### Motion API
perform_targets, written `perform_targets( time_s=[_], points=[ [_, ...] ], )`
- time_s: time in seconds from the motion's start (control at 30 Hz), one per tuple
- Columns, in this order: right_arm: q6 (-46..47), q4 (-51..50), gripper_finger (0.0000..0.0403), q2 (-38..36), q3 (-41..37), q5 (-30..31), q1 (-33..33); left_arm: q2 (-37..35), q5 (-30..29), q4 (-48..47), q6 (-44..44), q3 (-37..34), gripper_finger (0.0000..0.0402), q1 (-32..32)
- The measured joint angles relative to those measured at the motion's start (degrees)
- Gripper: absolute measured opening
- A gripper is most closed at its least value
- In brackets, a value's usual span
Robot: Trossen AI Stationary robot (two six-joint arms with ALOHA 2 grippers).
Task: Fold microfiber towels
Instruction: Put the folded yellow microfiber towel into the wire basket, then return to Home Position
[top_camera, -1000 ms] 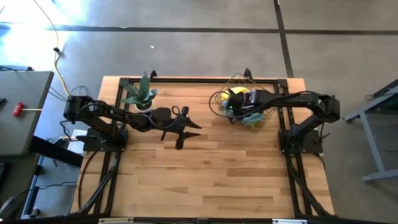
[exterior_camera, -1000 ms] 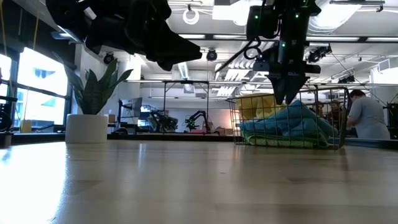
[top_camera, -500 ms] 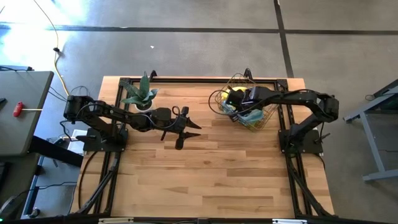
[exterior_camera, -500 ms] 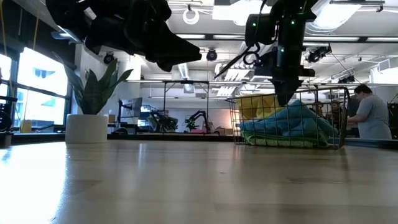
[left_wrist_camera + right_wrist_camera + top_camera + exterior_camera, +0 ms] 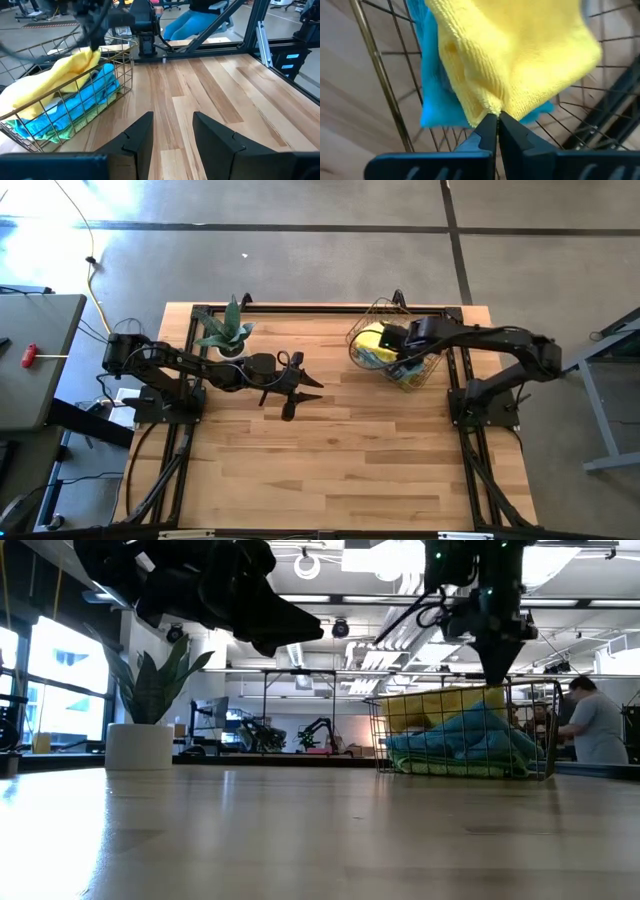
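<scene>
A yellow microfiber towel [image 5: 520,60] hangs bunched over the wire basket [image 5: 372,313], a pinch of its edge clamped between the tips of the right pincer [image 5: 497,120], blue towels [image 5: 470,740] heaped beneath it. Across the counter [image 5: 340,470], the left pincer [image 5: 172,131] hovers partly parted, grasping nothing.

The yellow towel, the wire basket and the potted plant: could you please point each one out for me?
yellow towel [image 5: 520,60]: right wrist view, middle of the cloth.
wire basket [image 5: 125,67]: left wrist view, corner of its wire wall.
potted plant [image 5: 139,746]: low view, its white pot.
</scene>
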Motion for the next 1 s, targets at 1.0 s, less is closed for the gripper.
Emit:
perform_targets(
  time_s=[1.0],
  points=[
    [1.6, -11.5, 0.0122, -2.1, 7.9, -2.1, 9.4, -4.7, 0.0, -0.8, -3.0, 0.0, 0.0129, 0.0]
  ],
)
